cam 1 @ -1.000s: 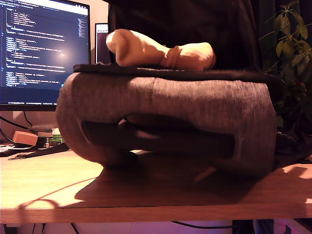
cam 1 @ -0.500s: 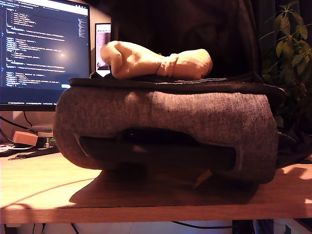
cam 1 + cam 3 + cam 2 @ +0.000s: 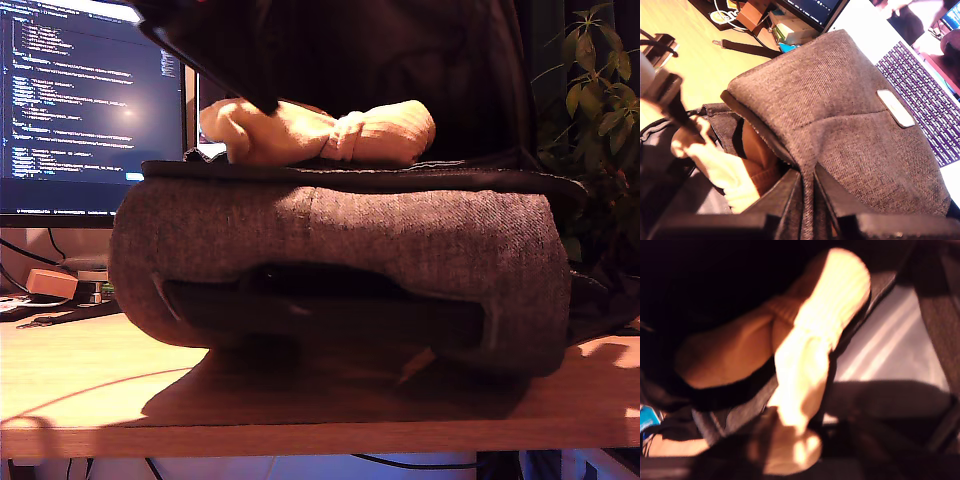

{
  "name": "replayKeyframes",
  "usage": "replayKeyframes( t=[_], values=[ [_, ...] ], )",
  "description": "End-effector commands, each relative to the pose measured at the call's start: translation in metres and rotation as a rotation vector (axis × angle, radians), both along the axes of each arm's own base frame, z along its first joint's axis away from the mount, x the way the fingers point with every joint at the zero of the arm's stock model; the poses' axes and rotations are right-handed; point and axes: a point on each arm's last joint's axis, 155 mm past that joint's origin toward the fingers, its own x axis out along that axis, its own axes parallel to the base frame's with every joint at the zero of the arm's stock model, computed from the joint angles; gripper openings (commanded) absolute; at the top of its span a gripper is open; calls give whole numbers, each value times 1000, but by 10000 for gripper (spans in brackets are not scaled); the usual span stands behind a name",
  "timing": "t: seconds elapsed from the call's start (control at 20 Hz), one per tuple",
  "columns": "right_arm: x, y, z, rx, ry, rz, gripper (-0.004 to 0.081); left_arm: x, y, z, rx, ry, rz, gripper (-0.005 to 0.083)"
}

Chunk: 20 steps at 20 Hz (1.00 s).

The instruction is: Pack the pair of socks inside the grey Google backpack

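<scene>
Second end effector (image 3: 807,197) clenched on backpack (image 3: 850,120) flap | socks (image 3: 320,132) at opening

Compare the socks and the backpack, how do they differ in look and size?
The socks are a small pale cream bundle; the backpack is far larger and grey-brown. The socks are a soft ribbed knit, pinched in the middle; the backpack is a heathered woven fabric with a pale patch. The socks lie at the backpack's open mouth in the exterior view, not fully tucked in, while the backpack rests on the desk. Both are soft fabric.
</scene>
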Motion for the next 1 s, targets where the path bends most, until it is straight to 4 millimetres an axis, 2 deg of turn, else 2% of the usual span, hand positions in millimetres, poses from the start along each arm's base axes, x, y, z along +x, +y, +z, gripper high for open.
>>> replayKeyframes(
  t=[0.0,0.15,0.2,0.3,0.45,0.55,0.65,0.85,0.95],
  values=[
    [-1,-3,39,75,-89,1,-12,-6,5,27,-56,-33,2,202],
    [5,-9,42,65,-105,-23,-12,-13,10,66,-170,-81,13,198],
    [6,-11,42,63,-107,-30,-12,-15,13,70,-187,-81,19,198],
    [9,-15,49,57,-132,-34,-12,-21,22,68,-179,-57,34,177],
    [11,-20,81,94,-204,-41,-12,-24,26,71,-185,-59,36,84],
    [12,-26,101,91,-256,-61,-12,-28,25,68,-183,-41,22,0],
    [14,-28,115,101,-282,-72,-12,-40,14,67,-216,9,-37,-24],
    [27,-17,118,88,-279,-72,-12,-65,-13,71,-277,60,-183,-24],
    [32,-10,109,62,-256,-68,-12,-69,-16,60,-247,94,-195,-24]
  ],
)
